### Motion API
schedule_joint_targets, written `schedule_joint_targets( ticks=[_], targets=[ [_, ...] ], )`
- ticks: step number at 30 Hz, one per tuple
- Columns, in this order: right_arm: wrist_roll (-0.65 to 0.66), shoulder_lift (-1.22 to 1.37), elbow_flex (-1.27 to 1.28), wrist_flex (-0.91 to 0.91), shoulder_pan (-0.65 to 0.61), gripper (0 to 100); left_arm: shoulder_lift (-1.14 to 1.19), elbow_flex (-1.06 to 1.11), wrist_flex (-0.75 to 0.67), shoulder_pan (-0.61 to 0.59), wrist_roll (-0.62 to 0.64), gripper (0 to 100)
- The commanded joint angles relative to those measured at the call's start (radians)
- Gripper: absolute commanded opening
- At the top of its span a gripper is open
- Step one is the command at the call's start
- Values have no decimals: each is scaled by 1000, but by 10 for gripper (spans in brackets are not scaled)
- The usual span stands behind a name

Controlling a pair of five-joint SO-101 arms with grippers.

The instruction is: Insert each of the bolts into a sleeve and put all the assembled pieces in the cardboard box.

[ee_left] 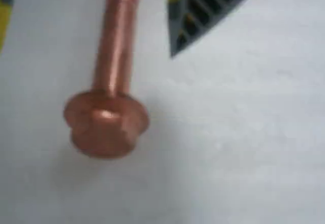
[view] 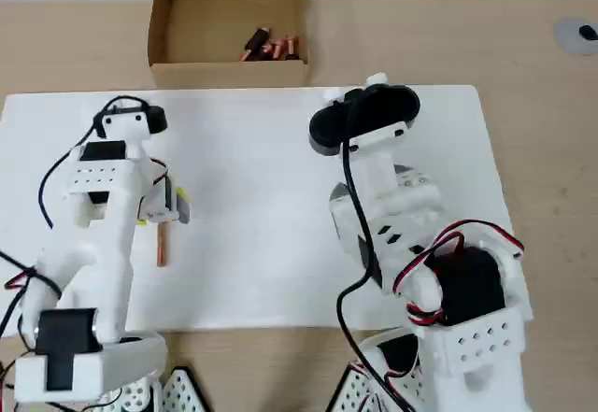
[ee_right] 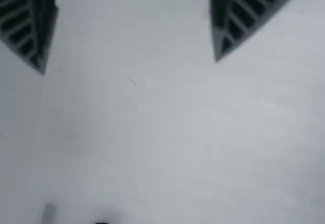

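Note:
A copper bolt [view: 161, 244] lies on the white mat [view: 262, 244], just in front of my left gripper [view: 166, 208]. In the left wrist view its flanged head [ee_left: 106, 125] is close, and the shaft runs back between the spread fingers of my left gripper [ee_left: 86, 46], which is open and touches neither side. My right gripper [ee_right: 127, 66] hangs open over bare mat, with nothing between its ribbed fingers [ee_right: 238, 16]. The cardboard box [view: 163, 20] stands at the back and holds several dark-and-copper assembled pieces [view: 271, 46].
The mat covers most of the wooden table [view: 542, 132]. The right arm's black motor housing [view: 360, 118] stands near the mat's middle right. Open mat lies between the two arms. A small grey disc [view: 577, 35] sits at the far right edge.

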Motion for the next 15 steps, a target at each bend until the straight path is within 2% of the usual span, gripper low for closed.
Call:
schedule_joint_targets(
  ticks=[1, 5, 10, 15],
  targets=[
    [-6, -10, -1, -12, 22, 253, 16, -44, -12, 5, 3, 224],
    [-6, -10, -1, -11, 22, 253, 30, -41, -46, 3, 5, 222],
    [-6, -10, -5, 18, 22, 253, 35, -40, -87, 3, 5, 164],
    [-6, -12, -5, 32, 22, 253, 36, -40, -87, 5, 5, 164]
  ],
)
